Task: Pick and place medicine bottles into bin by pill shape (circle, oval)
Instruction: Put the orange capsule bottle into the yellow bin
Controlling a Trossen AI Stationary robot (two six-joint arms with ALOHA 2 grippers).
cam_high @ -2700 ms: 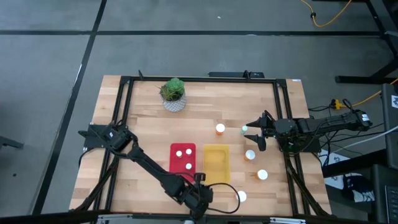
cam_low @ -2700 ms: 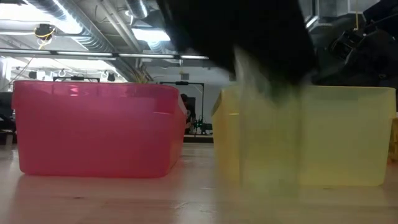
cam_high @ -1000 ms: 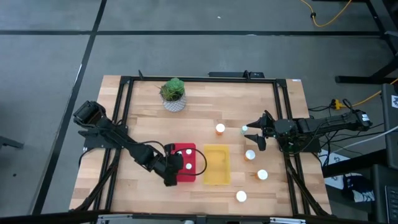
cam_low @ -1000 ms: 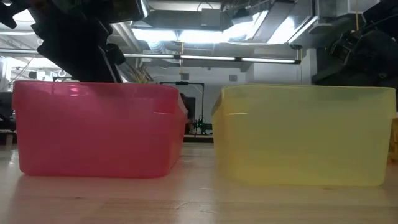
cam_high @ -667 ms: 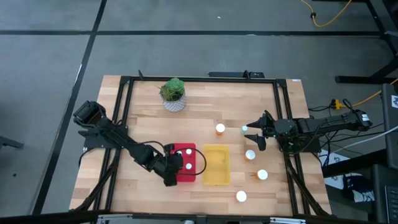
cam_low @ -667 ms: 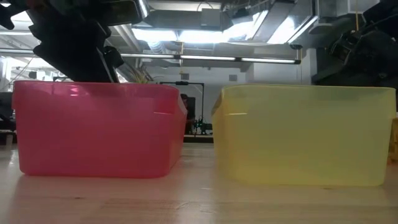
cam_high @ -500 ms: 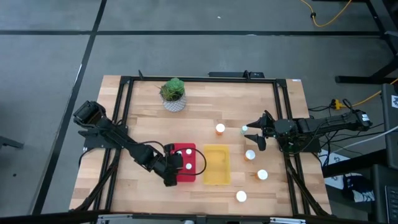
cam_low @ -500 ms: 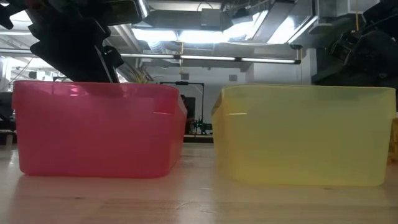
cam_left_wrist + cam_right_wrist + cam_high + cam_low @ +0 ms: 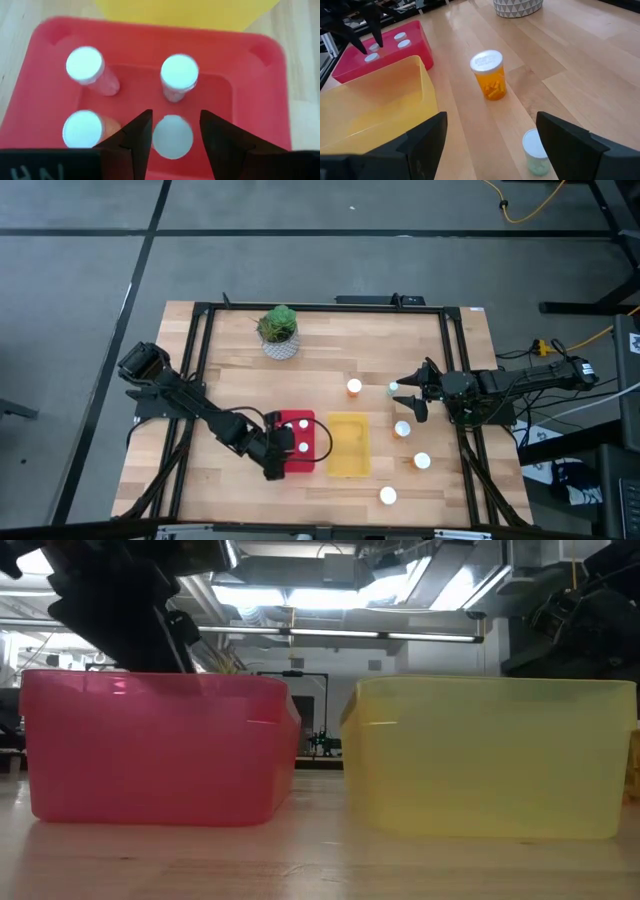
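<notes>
Red plastic bin [image 9: 260, 95] holds four bottles; the left claw [image 9: 172, 135] hangs just over it, fingers spread on both sides of the nearest bottle [image 9: 172, 136], not pinching it. If the claw lifts crooked, a finger can catch this cap and tip the bottle onto its neighbours. A second ago the fingers were slightly apart; now they are wider apart. The right claw [image 9: 410, 396] waits spread near the loose bottles [image 9: 402, 429] on the surface [image 9: 330, 360].

Your left hand [image 9: 172, 137] sits over the bin [image 9: 294, 424]: one bottle [image 9: 172, 136] directly beneath it, three more just beyond and beside. Second bin [image 9: 348, 445] next over. Right hand [image 9: 407, 395] waits among loose bottles [image 9: 354, 387] on the table [image 9: 330, 350].
</notes>
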